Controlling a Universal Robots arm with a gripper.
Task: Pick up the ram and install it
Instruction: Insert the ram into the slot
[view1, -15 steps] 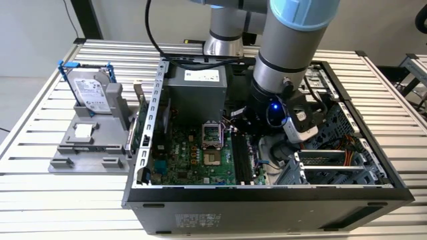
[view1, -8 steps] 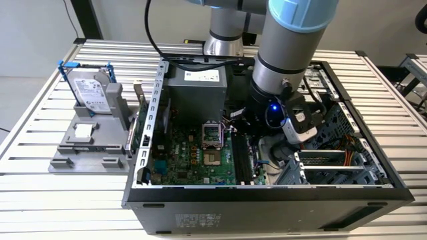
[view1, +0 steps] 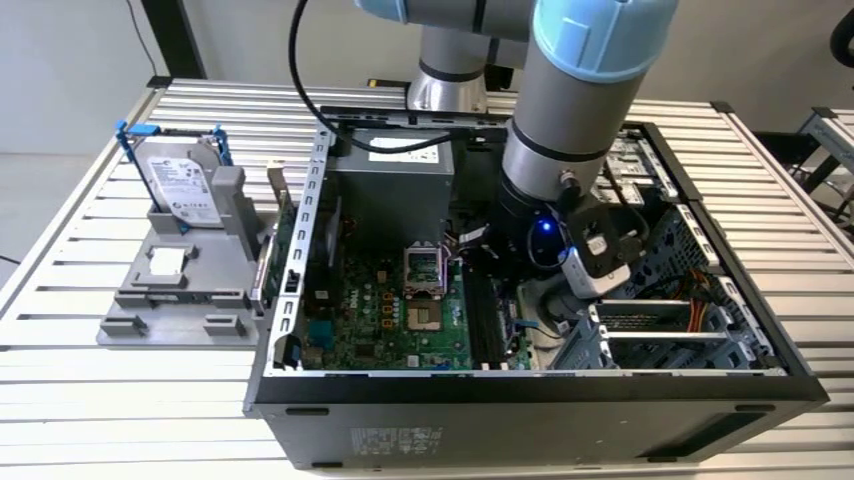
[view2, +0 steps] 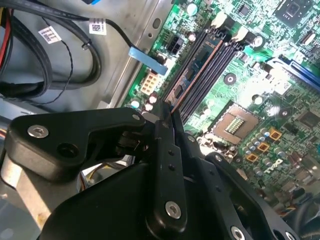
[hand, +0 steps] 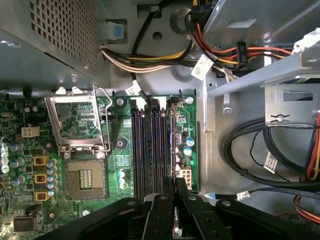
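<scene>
**Gripper (view2: 167, 112) clamped on the ram, deep inside the case**

Black fingers (view2: 172, 150) are pinched together in the second wrist view, and between them is the near end of the ram (view2: 197, 67), seen edge-on as a thin dark strip with a coppery line. In the first wrist view it's the same story: the gripper (hand: 175, 187) grips the ram (hand: 173, 140), which stands on its long edge and runs straight away from the fingertips.

The stick lies along the outermost of the black slots (hand: 150, 145), the one nearest the board's edge. Whether it is pressed fully home, I cannot tell. The neighbouring slots run parallel, just beside it.

Further across the green board (hand: 30, 165) sits the CPU socket (hand: 82, 177), with its metal bracket (hand: 77, 125) flipped open next to it. Beyond the slots, a bundle of yellow, red and black cables (hand: 150, 60) sweeps past the perforated power supply (hand: 50, 35).

Pull out to the exterior view: the arm (view1: 574, 100) plunges down into the open case (view1: 534, 400), wrist low over the board. Well apart, towards the exterior view's left, a hard drive (view1: 180, 185) stands upright in a grey stand (view1: 174, 290) on the slatted table (view1: 107, 400).
</scene>
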